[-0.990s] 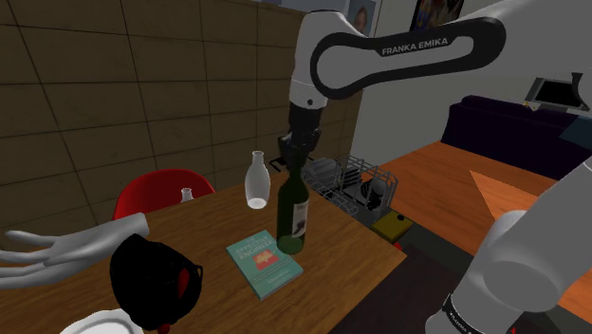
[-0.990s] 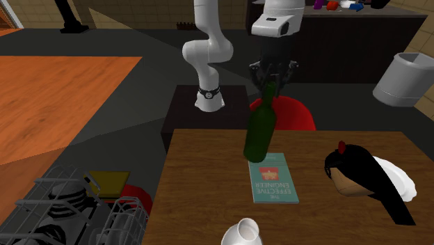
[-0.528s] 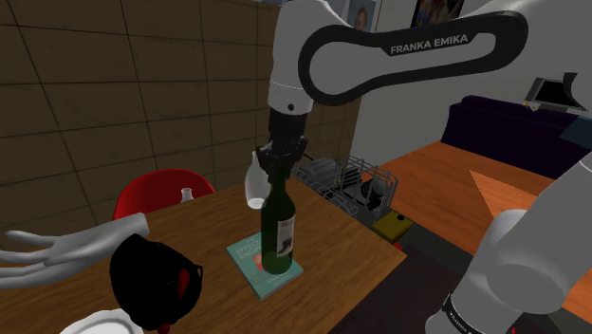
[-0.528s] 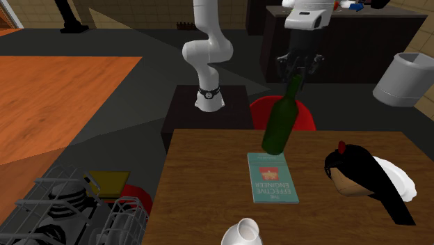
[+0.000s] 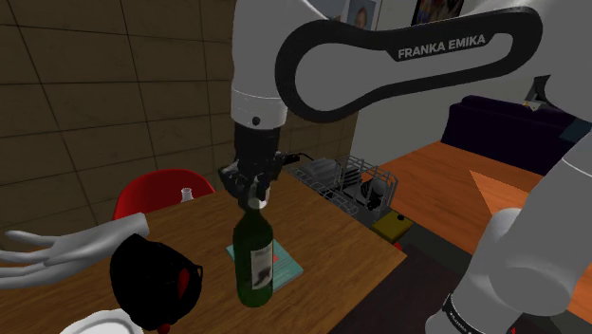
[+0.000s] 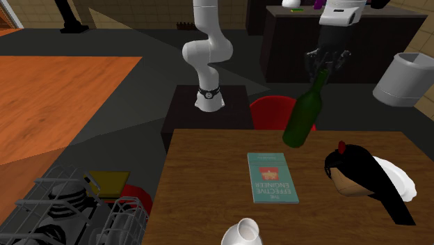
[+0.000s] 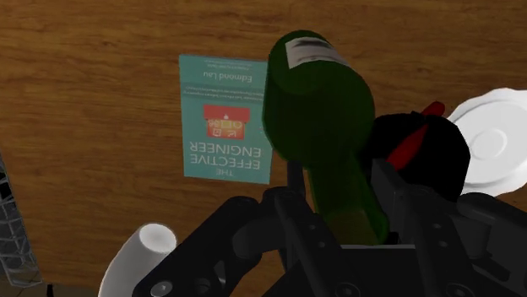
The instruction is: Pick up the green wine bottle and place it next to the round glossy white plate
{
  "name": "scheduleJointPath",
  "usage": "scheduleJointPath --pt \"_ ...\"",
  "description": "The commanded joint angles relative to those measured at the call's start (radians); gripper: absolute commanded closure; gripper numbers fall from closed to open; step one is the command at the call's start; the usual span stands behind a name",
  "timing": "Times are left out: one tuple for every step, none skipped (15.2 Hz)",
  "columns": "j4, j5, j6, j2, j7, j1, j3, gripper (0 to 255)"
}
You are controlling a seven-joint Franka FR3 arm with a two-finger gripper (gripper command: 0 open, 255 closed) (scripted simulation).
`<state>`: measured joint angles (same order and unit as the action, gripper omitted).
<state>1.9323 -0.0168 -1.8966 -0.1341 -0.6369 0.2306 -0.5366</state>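
1. The all-black two-finger gripper (image 7: 344, 229) is seen closed on the neck of the dark green glass wine bottle (image 7: 317, 110), with one finger pressed against each side of the neck.
2. The bottle (image 5: 254, 270) is carried by its neck, body hanging below the gripper (image 5: 254, 186) above the brown wooden table (image 5: 351, 247). In the second exterior view the bottle (image 6: 304, 118) is shown tilted, its base swung toward that view's left.
3. In the wrist view, the bottle's base is seen between a teal paperback book (image 7: 224, 118) with a red emblem on its cover and a black rounded object with a red piece on it (image 7: 422, 152). Its edge is overlapped with the book's edge.
4. The book (image 6: 272, 177) is laid flat on the table (image 6: 202, 181).
5. Just past the black object, the round glossy white plate (image 7: 494, 143) is found on the table. It is partly hidden by that object.
6. A white narrow-necked vessel (image 6: 243, 232) is stood near the table edge closest to the second exterior camera, apart from the book.
7. Off the table, a wire dish rack (image 5: 346, 180) is seen beyond the table's far corner in the shoulder view. A red round-backed chair (image 5: 161, 190) is placed against the table's far side.
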Motion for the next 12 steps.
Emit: scheduleJointPath --pt "-0.035 0.019 0.008 0.033 -0.066 0.021 -0.037 255" --pt "-0.056 0.031 0.012 0.053 -0.097 0.031 -0.054 255" --pt "-0.078 0.045 0.017 0.075 -0.128 0.042 -0.070 255" --pt "-0.101 0.061 0.023 0.099 -0.159 0.053 -0.086 255" --pt "-0.126 0.078 0.029 0.123 -0.191 0.066 -0.102 255" --pt "-0.152 0.096 0.036 0.150 -0.223 0.079 -0.116 255" --pt "-0.180 0.116 0.045 0.178 -0.256 0.094 -0.130 255" --pt "-0.209 0.138 0.054 0.207 -0.288 0.111 -0.143 255" --pt "-0.240 0.160 0.064 0.238 -0.321 0.129 -0.155 255" --pt "-0.273 0.183 0.076 0.270 -0.352 0.150 -0.165 255" --pt "-0.307 0.208 0.088 0.303 -0.384 0.173 -0.174 255" --pt "-0.344 0.232 0.102 0.338 -0.414 0.198 -0.180 255"
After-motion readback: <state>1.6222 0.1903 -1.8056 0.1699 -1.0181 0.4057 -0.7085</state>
